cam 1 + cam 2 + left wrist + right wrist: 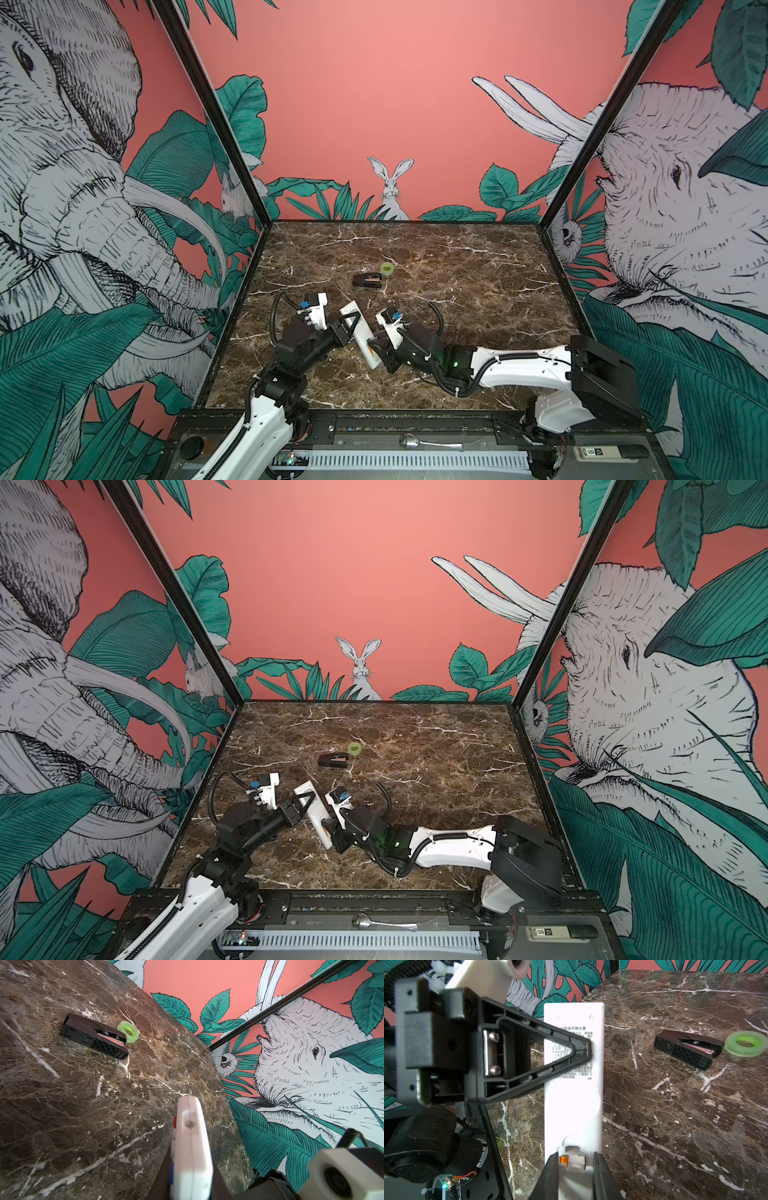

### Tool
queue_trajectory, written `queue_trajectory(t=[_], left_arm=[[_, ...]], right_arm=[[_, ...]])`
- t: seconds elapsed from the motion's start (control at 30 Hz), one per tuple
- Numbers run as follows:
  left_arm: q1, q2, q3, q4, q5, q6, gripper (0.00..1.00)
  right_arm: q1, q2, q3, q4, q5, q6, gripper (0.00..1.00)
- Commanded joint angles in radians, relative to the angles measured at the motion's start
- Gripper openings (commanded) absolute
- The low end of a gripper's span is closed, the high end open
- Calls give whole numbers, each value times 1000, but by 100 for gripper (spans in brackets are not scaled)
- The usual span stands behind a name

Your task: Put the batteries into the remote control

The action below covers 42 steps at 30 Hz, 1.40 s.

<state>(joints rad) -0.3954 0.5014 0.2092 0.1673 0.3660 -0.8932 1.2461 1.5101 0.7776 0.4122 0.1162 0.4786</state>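
Note:
The white remote control (360, 334) (573, 1105) is held off the marble table (478, 291) between both arms, plain printed back towards the right wrist camera. My left gripper (353, 321) (190, 1186) is shut across its thickness near the far end. One of its triangular black fingers (550, 1059) lies over the printed text. My right gripper (376, 350) (575, 1180) is shut on the white part at the remote's near end, by the open battery bay. One of the orange batteries (564, 1160) shows inside that bay; the rest of the bay is hidden by the fingers.
A black wedge-shaped clip-like object (367, 280) (685, 1051) lies further back on the table, with a small green tape roll (387, 269) (746, 1043) just beyond it. Printed walls close in three sides. A spoon (409, 441) rests on the front rail.

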Motion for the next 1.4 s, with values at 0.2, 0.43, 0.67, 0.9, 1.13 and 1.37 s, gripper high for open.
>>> queue_trajectory(t=[0.2, 0.43, 0.67, 0.9, 1.13, 1.37], left_arm=[[9, -17, 28, 29, -2, -10, 0], [9, -16, 30, 32, 1, -10, 0], [8, -9, 35, 32, 5, -7, 0], [9, 0, 29, 47, 9, -10, 0], [9, -7, 26, 44, 10, -12, 0], [8, -20, 23, 30, 10, -6, 0]], right_arm=[[10, 20, -4, 33, 2, -12, 13], [10, 18, -6, 42, -1, -17, 21], [10, 14, -6, 41, -1, -22, 29], [11, 16, -4, 43, -1, -26, 36], [10, 6, -9, 41, 1, -23, 41], [10, -45, -1, -6, 1, -43, 46]])
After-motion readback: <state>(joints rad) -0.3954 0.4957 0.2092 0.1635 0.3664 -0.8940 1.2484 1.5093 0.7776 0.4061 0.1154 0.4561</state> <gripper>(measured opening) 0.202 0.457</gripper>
